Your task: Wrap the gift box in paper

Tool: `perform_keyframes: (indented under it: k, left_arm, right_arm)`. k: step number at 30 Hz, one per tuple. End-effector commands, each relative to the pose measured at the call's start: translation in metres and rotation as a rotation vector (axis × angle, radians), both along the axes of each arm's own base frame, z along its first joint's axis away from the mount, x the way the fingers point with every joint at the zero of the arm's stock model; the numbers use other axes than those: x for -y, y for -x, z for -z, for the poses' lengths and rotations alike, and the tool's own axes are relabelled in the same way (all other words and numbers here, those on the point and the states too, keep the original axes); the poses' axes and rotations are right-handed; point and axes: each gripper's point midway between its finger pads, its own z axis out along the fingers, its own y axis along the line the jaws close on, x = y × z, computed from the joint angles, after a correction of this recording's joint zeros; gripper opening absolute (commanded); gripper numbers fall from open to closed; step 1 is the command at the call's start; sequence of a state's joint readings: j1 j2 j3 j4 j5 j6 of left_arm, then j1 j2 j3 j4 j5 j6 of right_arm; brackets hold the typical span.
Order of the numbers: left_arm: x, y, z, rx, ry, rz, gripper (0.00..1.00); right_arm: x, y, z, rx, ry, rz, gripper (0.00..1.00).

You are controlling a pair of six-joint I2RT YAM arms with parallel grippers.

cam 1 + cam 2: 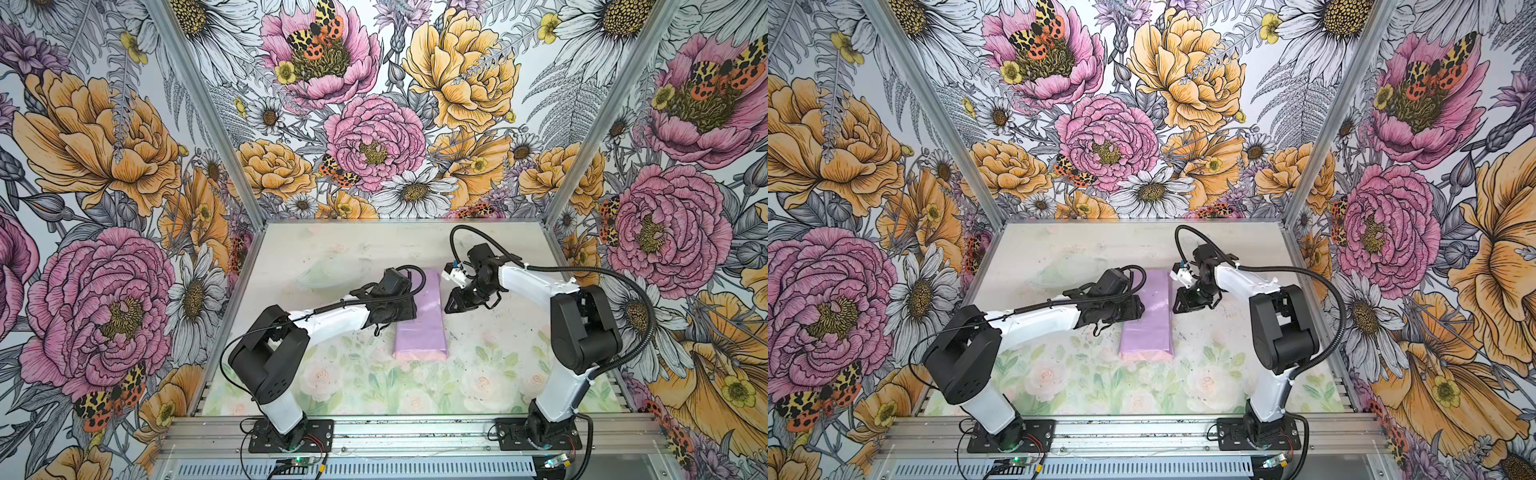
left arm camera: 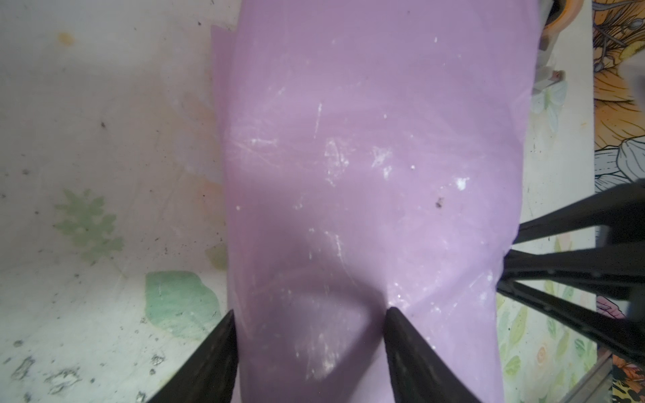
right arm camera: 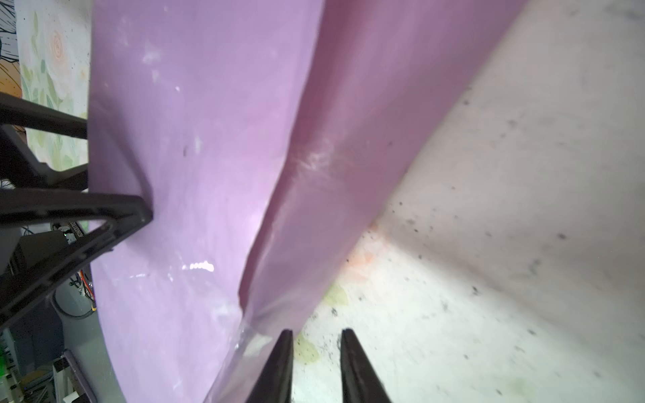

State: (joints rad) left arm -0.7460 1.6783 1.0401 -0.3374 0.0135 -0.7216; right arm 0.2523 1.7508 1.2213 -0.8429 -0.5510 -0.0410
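Both top views: the paper (image 1: 419, 328) lies on the desk (image 1: 357, 386) as a long lilac sleeve with pink at its near end. The gift box is hidden, presumably inside it. The left tool (image 1: 409, 311) rests on the paper's side toward its own arm. The right tool (image 1: 451, 306) hovers just beside the paper's opposite edge.
Left wrist view: the left tool's jaws stand fairly wide and grip nothing. One tip presses down on top of the paper (image 2: 366, 157), the other sits at the paper's edge.
Right wrist view: the right tool (image 3: 316, 331) shows a narrow gap with bare desk between the tips, so nothing is held. It sits beside the paper's overlapped edge, where a clear strip (image 3: 244, 336), perhaps tape, glints. The left tool's tip dents the paper.
Handling: probably thin, light, glossy and slippery, so folds may spring open. It likely has firm backing only over the box, and the hollow ends would crush.
Where to hold: press on top over the box and pinch the free overlap edge.
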Motion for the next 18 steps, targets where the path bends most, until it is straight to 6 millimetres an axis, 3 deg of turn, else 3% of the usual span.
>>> perform_keyframes:
  k: [1,10,15,18]
  left_arm:
    - [-0.010,0.001,0.013,-0.014,-0.074,-0.001,0.65]
    - [-0.010,0.000,0.012,-0.011,-0.075,-0.001,0.65]
    - [-0.009,0.000,0.013,-0.013,-0.074,0.003,0.65]
    - [-0.008,0.000,0.013,-0.012,-0.075,0.003,0.65]
  right_arm:
    - [0.009,-0.006,-0.021,0.078,0.002,0.062,0.26]
    - [-0.005,0.009,-0.048,0.062,-0.150,0.196,0.25]
    - [-0.021,0.009,-0.049,0.003,-0.246,0.307,0.25]
    - [-0.031,0.016,-0.039,-0.038,-0.219,0.328,0.24]
